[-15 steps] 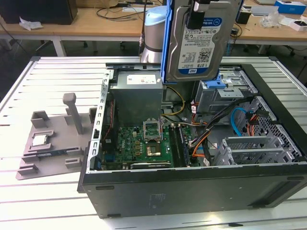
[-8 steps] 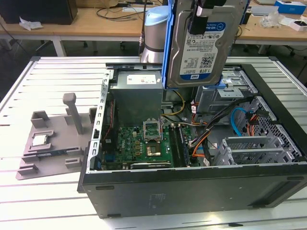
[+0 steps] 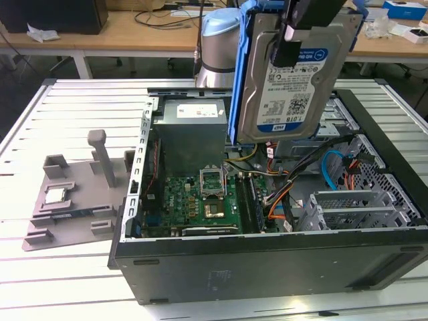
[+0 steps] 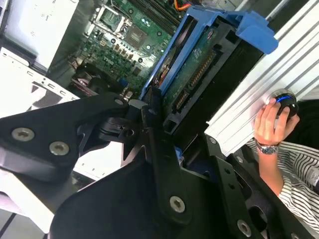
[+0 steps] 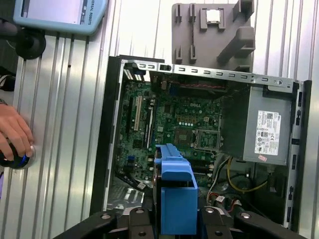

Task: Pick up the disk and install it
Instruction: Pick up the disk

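The disk (image 3: 294, 87) — its blue bracket's top cut off in the exterior view.

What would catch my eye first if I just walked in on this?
The disk, silver in a blue frame, hangs nearly upright in the gripper above the open computer case, whose green board lies exposed. On the exterior view's left sits a grey holder with a small chip, and in both wrist views a person's hand rests on a round knob.
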Controlling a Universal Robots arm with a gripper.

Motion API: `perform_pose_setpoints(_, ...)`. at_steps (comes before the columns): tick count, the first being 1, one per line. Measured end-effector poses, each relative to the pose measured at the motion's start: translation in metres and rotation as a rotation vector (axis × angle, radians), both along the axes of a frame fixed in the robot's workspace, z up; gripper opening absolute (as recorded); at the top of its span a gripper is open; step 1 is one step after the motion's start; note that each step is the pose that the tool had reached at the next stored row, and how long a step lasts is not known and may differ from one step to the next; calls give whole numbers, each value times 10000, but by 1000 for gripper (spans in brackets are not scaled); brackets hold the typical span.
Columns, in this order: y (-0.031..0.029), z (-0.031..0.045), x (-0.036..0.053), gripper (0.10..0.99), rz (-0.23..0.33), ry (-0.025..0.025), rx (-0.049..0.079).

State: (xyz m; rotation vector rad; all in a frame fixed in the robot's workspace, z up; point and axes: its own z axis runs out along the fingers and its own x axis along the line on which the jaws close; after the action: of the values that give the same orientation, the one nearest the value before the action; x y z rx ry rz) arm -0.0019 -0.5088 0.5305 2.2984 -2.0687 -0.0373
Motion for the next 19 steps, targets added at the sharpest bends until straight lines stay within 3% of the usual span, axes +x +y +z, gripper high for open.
perform_pose_setpoints(2,-119,-10,0,369,-7,0,34)
perform_pose_setpoints(4,-164,-11,0,369,-16,0,134)
perform_pose_setpoints(5,-202,-12,0,369,-37,0,306)
perform_pose_setpoints(6,-209,-13,-1,369,-83,-1,390)
perform_pose_setpoints(10,-216,-31,18,369,-525,-9,394)
perform_pose_setpoints(16,-239,-95,139,369,-527,9,393)
perform_pose_setpoints(19,-247,-122,249,369,-527,10,392)
